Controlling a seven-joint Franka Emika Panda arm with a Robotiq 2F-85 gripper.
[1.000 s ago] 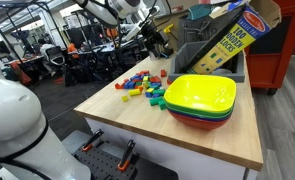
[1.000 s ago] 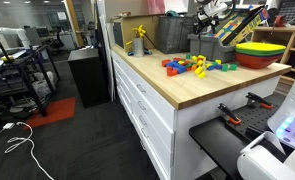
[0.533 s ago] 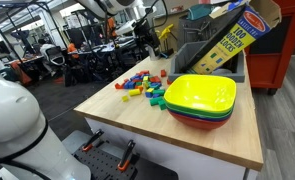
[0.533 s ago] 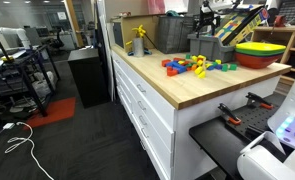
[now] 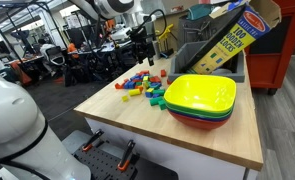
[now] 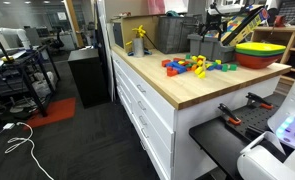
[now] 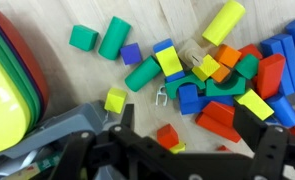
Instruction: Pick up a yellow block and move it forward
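Observation:
Several coloured blocks lie in a loose pile on the wooden table in both exterior views (image 5: 144, 84) (image 6: 197, 66). In the wrist view there are several yellow blocks: a long one (image 7: 223, 22), a square one (image 7: 170, 62), a small one (image 7: 115, 100) and one by the right finger (image 7: 255, 104). My gripper (image 7: 187, 135) is open and empty, high above the pile, with blue and red blocks below the gap between its fingers. It also shows in both exterior views (image 5: 142, 45) (image 6: 215, 25), hanging above the far side of the pile.
A stack of yellow, green and red bowls (image 5: 202, 97) (image 6: 259, 50) (image 7: 12, 80) stands next to the pile. A yellow-and-blue block box (image 5: 227, 40) leans on a grey bin at the back. A small yellow figure (image 6: 139, 38) stands on the table.
My gripper has moved sideways away from the box and bin, to a spot over the block pile. The blocks have not moved.

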